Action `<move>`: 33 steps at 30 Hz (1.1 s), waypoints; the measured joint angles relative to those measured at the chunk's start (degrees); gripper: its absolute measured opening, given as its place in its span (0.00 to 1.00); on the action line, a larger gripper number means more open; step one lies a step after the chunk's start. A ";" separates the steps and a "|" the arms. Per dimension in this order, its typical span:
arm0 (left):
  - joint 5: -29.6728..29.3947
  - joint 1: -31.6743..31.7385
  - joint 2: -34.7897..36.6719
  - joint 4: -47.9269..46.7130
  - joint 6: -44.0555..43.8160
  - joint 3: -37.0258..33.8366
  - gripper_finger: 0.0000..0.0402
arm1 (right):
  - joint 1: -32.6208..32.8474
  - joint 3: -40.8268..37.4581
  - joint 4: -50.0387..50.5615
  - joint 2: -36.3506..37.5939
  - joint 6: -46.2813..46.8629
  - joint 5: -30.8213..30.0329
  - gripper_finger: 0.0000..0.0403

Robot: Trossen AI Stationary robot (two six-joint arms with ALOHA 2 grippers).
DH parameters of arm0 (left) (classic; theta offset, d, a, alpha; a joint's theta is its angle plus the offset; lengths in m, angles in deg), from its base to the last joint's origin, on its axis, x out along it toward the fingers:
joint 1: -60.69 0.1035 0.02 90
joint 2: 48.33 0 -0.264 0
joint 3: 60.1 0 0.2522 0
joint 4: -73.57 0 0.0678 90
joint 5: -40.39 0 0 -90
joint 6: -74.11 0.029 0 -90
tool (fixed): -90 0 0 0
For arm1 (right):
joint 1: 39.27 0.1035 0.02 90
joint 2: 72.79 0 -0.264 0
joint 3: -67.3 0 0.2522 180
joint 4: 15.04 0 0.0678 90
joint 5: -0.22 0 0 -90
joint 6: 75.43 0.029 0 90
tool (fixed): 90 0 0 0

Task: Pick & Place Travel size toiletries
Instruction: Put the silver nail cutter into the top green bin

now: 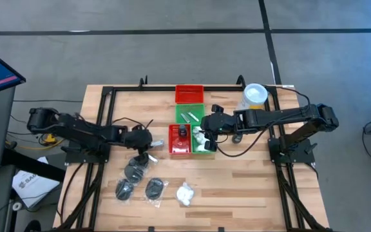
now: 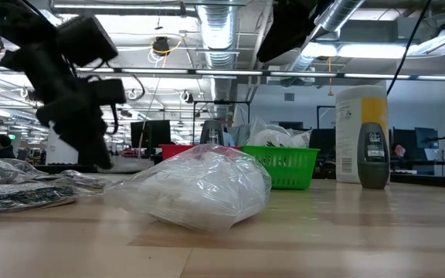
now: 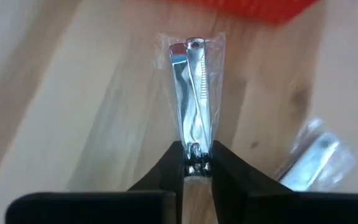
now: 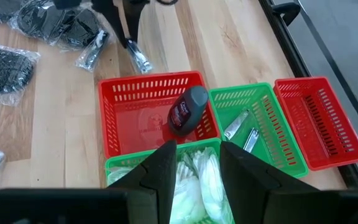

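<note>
High view, going from the left edge of the bench across: the left end effector (image 1: pixel 148 143) sits just left of the front red tray (image 1: pixel 180 139). In the left wrist view its fingers (image 3: pixel 171 168) are pinching one end of a packeted nail clipper (image 3: pixel 190 93). The grip is at the very tip, so the slick wrapper could slide out or the clipper could swing when lifted; a second packet (image 3: pixel 312 162) lies close by and might be dragged along. Dark disc packets (image 1: pixel 136 171) and a white puffy packet (image 1: pixel 185 193) wait near the front edge, clear of any tray. Further right, the right end effector (image 4: pixel 194 163) hovers with its fingers spread over the green tray (image 4: pixel 120 163) of white packets (image 4: pixel 204 180), beside a small dark bottle (image 4: pixel 187 111) in the red tray. With both arms this near the trays, they could collide, or a tray could get nudged.
</note>
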 joint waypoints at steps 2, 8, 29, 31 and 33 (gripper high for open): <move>-0.77 -0.51 2.74 -0.17 -0.02 0.00 0.10 | 0.00 0.00 -0.01 0.00 0.00 0.00 0.28; -4.83 -1.84 11.38 0.62 -0.04 0.01 0.10 | -0.04 0.00 -0.30 0.00 0.00 0.00 0.28; -6.37 -5.13 14.93 38.47 18.08 0.19 0.10 | 0.38 0.00 -22.18 -0.02 -7.90 8.38 0.28; -5.40 -5.13 13.28 41.78 18.86 0.19 0.10 | 0.39 0.00 -23.94 -0.02 -8.20 10.57 0.28; -4.64 -5.13 11.49 45.28 19.81 0.19 0.10 | 0.37 0.00 -25.23 -0.02 -8.21 10.99 0.28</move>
